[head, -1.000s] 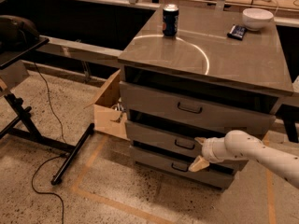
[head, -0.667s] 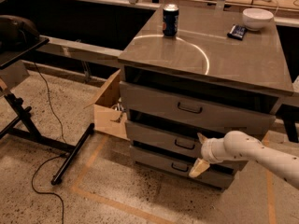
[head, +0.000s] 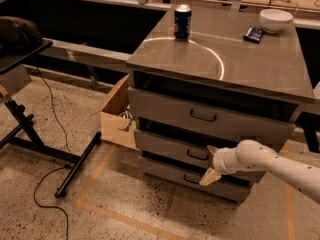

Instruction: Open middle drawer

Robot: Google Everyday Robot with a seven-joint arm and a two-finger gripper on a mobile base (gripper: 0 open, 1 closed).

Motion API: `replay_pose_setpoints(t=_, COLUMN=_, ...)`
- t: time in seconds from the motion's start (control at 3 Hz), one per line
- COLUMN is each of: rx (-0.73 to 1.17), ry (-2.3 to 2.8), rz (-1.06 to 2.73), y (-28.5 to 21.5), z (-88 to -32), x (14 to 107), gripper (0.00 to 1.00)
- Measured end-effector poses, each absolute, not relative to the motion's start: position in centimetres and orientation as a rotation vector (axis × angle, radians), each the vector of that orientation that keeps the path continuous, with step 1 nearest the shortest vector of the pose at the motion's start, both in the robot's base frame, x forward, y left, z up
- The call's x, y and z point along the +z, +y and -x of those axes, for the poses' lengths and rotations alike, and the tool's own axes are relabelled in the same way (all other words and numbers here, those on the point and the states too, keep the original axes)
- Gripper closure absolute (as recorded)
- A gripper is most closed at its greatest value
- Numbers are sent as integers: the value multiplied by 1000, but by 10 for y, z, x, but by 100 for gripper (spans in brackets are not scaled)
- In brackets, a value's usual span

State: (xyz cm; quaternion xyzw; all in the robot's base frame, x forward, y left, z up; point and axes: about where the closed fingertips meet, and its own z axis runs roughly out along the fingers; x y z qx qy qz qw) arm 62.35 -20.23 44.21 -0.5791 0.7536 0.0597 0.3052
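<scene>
The grey cabinet has three drawers stacked in its front. The middle drawer is a shallow grey front with a small dark loop handle at its centre, and it stands slightly out from the cabinet. My gripper, on a white arm coming in from the right, is right in front of this drawer, just to the right of the handle. Its two tan fingers are spread apart one above the other, holding nothing.
The top drawer and bottom drawer sit above and below. A soda can, a white bowl and a small dark object are on the cabinet top. An open cardboard box stands left of the cabinet, with a black stand and cable on the floor.
The gripper stays at the middle drawer beside its handle, with almost no shift. The drawers look the same.
</scene>
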Motion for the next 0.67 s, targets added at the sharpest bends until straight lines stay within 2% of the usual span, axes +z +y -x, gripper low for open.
replay_pose_setpoints(t=0.67, rx=154, ry=2006, rz=1537, y=-201, z=-623, x=439, gripper=62)
